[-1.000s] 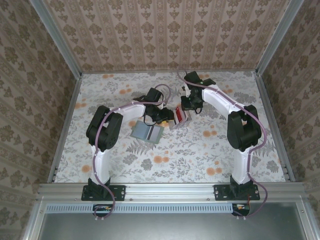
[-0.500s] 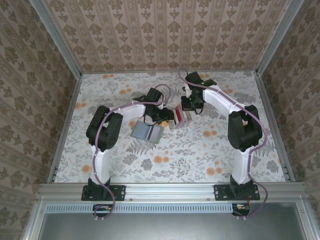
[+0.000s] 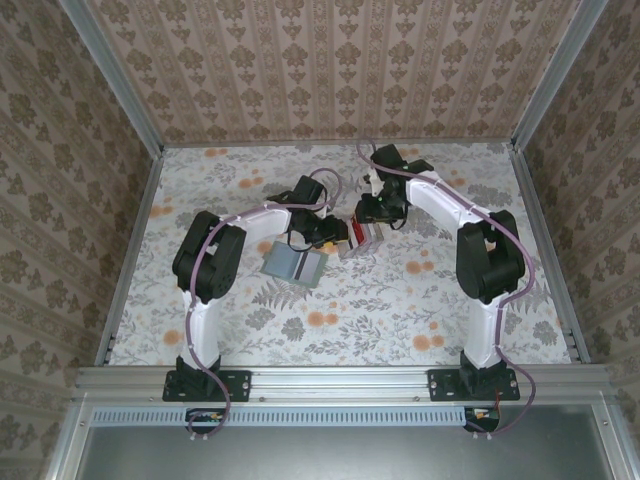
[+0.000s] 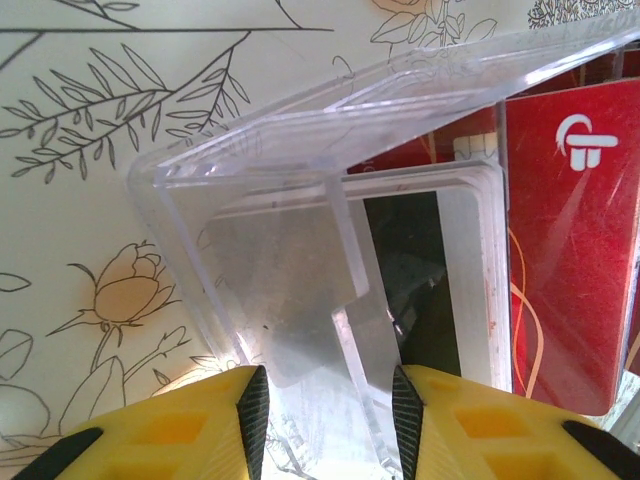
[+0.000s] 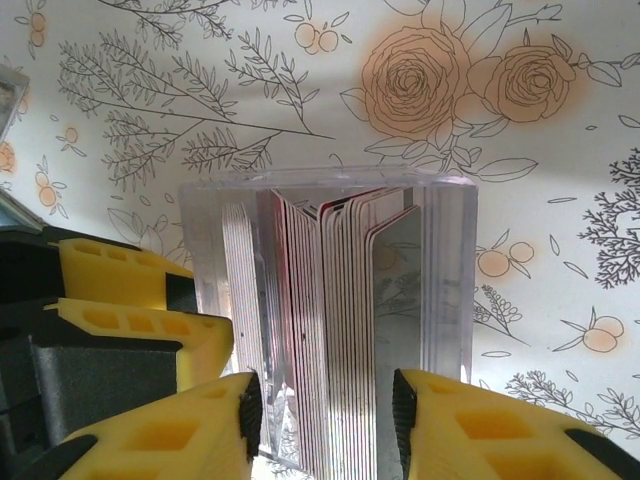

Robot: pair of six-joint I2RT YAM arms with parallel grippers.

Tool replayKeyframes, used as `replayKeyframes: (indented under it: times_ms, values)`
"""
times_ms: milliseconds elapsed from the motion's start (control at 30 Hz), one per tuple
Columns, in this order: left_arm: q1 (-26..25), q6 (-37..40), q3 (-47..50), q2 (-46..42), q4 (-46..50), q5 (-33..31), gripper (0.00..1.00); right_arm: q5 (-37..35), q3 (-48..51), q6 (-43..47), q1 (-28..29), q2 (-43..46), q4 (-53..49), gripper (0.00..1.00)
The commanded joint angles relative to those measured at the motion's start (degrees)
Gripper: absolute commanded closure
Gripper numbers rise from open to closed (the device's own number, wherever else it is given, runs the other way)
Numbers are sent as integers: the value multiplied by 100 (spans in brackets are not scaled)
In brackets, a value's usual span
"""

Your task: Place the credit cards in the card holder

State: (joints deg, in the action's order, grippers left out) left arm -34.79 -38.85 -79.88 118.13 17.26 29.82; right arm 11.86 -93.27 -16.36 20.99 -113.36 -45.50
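From above, the 2 arms meet in the middle of the flowery table (image 3: 450,300). The left gripper (image 3: 334,236) and the right gripper (image 3: 380,218) sit on either side of the small clear card holder (image 3: 362,242). A flat grey piece (image 3: 295,265) lies near it, closer to the arms' bases. The fingers are too small to see here. The left wrist view is close up. The holder's clear side wall shows, and its edge sits between the 2 yellow fingers (image 4: 190,430). They are part way apart and pinch it from both sides. Behind the wall show the credit cards (image 4: 560,260), 1 red and 1 white with a dark stripe. The right wrist view looks down on the cards standing on edge in the holder. The right fingers (image 5: 480,430) are part way apart with the stack between them. I cannot tell if they squeeze it. The left gripper is right at the holder's left side.
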Motion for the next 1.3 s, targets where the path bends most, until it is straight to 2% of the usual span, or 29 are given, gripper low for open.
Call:
replayKeyframes:
  times_ms: [0, 167, 400, 633, 933, 1267]
  values:
    - [-50, -52, 113, -35, 68, -18, 60, -749, -201, 159, 148, -97, -329, 56]
    - [-55, -51, 126, -46, 58, -10, 59, -1549, -408, 288, 211, -314, -534, 56]
    - [-47, -39, 121, -71, 74, -3, 59, -1775, -542, 331, 191, -557, -532, 56]
    - [-37, -19, 150, -81, 89, -12, 59, -1430, -411, 327, -25, -311, -408, 57]
    - [-45, 19, 22, -53, 183, -20, 59, -715, -332, 256, -16, -560, -248, 57]
    - [-37, -9, 92, -42, 126, -3, 59, -1113, -255, 344, -129, -591, -332, 56]
